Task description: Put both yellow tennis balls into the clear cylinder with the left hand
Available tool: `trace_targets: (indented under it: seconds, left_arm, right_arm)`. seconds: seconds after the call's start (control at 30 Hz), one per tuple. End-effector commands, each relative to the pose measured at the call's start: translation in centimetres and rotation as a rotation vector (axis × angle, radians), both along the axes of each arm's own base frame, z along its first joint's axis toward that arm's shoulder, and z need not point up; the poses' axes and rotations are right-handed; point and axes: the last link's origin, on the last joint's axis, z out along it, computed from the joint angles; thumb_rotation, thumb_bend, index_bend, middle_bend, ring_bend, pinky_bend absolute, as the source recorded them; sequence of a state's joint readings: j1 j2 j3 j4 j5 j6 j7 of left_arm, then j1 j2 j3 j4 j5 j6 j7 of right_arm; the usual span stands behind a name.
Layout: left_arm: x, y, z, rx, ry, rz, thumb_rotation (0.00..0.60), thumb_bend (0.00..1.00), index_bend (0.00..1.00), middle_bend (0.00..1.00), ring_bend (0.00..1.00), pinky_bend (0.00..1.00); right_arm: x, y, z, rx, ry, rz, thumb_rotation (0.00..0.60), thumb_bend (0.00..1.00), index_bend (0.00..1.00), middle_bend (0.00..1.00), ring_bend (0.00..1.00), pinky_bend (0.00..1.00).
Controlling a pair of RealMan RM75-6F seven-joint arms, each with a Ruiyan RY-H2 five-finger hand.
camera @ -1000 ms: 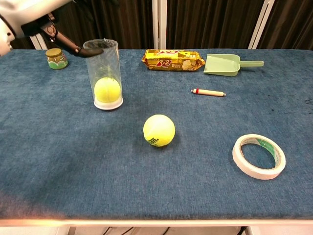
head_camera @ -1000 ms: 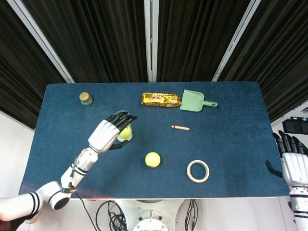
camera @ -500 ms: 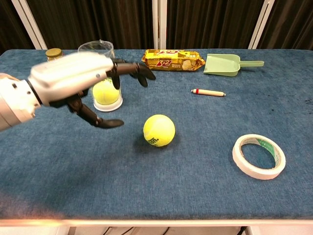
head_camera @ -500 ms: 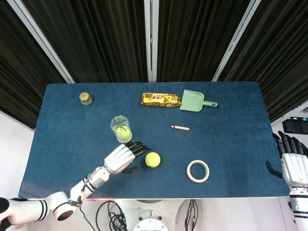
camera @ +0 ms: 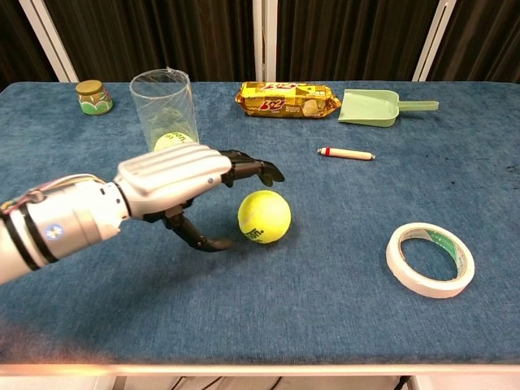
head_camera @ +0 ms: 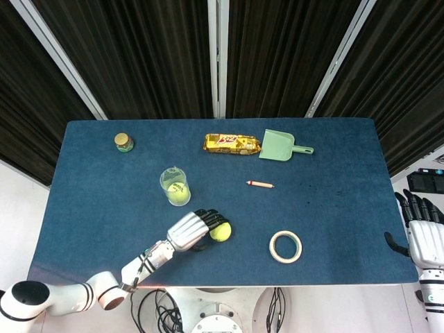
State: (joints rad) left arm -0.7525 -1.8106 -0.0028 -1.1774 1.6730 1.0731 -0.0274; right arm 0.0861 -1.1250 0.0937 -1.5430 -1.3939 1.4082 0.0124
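Setting: dark curtains behind, blue-covered table (head_camera: pixel 333 215) in front, everything laid out on the cloth.
Far left: small jar (camera: pixel 94 97) at the back corner, out of the play.
Clear cylinder: clear cylinder (camera: pixel 165 107) stands upright with one yellow tennis ball (head_camera: pixel 177 193) already resting at its bottom. Half the job looks done.
Left hand: and here's the change! A second ago the left hand (camera: pixel 183 183) was up over the cylinder mouth; now it has swung down to the table and sits just beside the second ball, fingers (camera: pixel 258 169) spread above it and thumb curling low beneath, holding nothing yet.
Second ball: loose tennis ball (camera: pixel 264 216) sits on the cloth just right of that hand, not yet gripped.
My read: the grasp is about to close, then lift and drop into the tube.
Middle back: snack packet (camera: pixel 288 99), green scoop (camera: pixel 370 106), pencil (camera: pixel 346 153).
Right: tape roll (camera: pixel 430 258) near the front edge.
Right hand: right hand (head_camera: pixel 424 232) parked off the table edge, fingers apart, empty.
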Motion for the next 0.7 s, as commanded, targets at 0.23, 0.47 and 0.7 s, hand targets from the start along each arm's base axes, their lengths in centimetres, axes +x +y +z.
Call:
trace_targets:
  seconds: [0.23, 0.47, 0.7]
  left_arm:
    - [0.8, 0.3, -1.7, -0.024, 0.024, -0.01, 0.6, 0.23, 0.26, 0.21, 0.15, 0.34]
    - [1.3, 0.8, -2.3, 0.049, 0.04, -0.025, 0.6, 0.26, 0.49, 0.5, 0.49, 0.71]
    - [1.8, 1.0, -1.0, 0.106, -0.014, -0.049, 0.6, 0.28, 0.58, 0.58, 0.59, 0.81]
  right_arm:
    - [-0.2, -0.1, 0.1, 0.005, -0.003, -0.006, 0.6, 0.24, 0.0, 0.0, 0.0, 0.0]
    - [-0.3, 0.0, 0.2, 0.002, -0.008, -0.007, 0.6, 0.24, 0.0, 0.0, 0.0, 0.0]
    - [-0.3, 0.0, 0.3, 0.004, -0.012, -0.006, 0.6, 0.24, 0.0, 0.0, 0.0, 0.0]
